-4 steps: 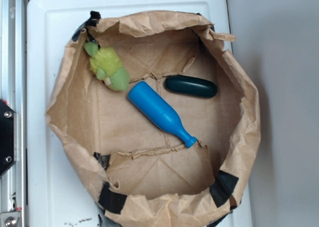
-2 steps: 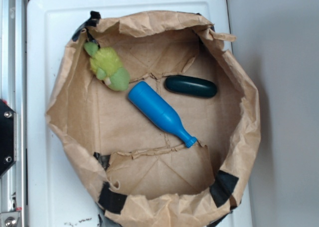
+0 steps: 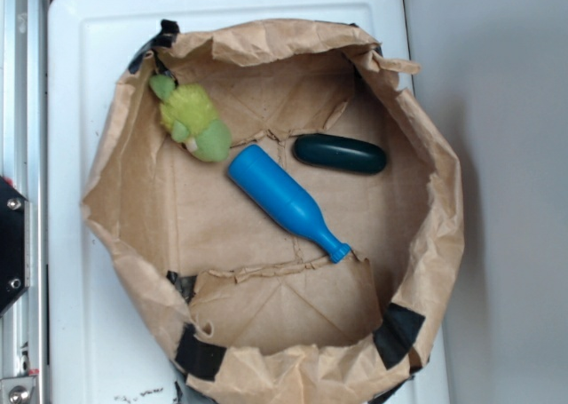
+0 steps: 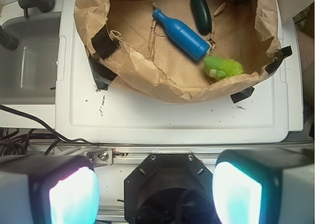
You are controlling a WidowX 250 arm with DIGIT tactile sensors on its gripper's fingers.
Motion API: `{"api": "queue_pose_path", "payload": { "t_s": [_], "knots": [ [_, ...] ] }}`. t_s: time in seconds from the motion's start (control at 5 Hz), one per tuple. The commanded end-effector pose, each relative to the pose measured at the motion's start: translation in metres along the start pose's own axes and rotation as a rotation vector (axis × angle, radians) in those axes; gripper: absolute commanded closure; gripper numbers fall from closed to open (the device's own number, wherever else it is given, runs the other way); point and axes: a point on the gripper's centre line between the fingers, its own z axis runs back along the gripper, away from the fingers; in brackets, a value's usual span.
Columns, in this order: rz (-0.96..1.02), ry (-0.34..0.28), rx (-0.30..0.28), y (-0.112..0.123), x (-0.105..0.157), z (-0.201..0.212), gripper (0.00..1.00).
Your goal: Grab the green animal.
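White bin lid (image 3: pixel 80 155) under paper bag (image 3: pixel 426 235) with green animal (image 3: pixel 191 118); gripper (image 4: pixel 155 192), fingers spread, seen by wrist only.

i see a lime and yellow-green animal (image 3: pixel 192 120), a blue bottle (image 3: pixel 286 202), a dark green oval (image 3: pixel 340 154), a brown paper bag (image 3: pixel 142 200) with black tape (image 3: pixel 199 355).

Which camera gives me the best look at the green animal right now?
The exterior view: the green animal lies whole and unobstructed against the paper bag's wall, near the blue bottle. The wrist view shows it smaller, farther off, partly hidden by the bag's rim.
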Motion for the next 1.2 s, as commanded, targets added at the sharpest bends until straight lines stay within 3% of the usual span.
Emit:
{"api": "queue_pose_path", "payload": {
  "t_s": [0.0, 0.2, 0.4, 0.6, 0.8, 1.0],
  "knots": [
    [0.022, -0.035, -0.061, 0.012, 0.042, -0.004, 0.0],
    [0.033, -0.066, -0.076, 0.016, 0.068, -0.005, 0.0],
    [-0.154, -0.098, -0.12, 0.021, 0.097, -0.017, 0.0],
    [-0.379, -0.062, -0.296, 0.029, 0.112, -0.032, 0.0],
    [-0.424, -0.062, -0.263, 0.038, 0.135, -0.045, 0.0],
    [-0.424, -0.062, -0.263, 0.038, 0.135, -0.045, 0.0]
  ]
}}
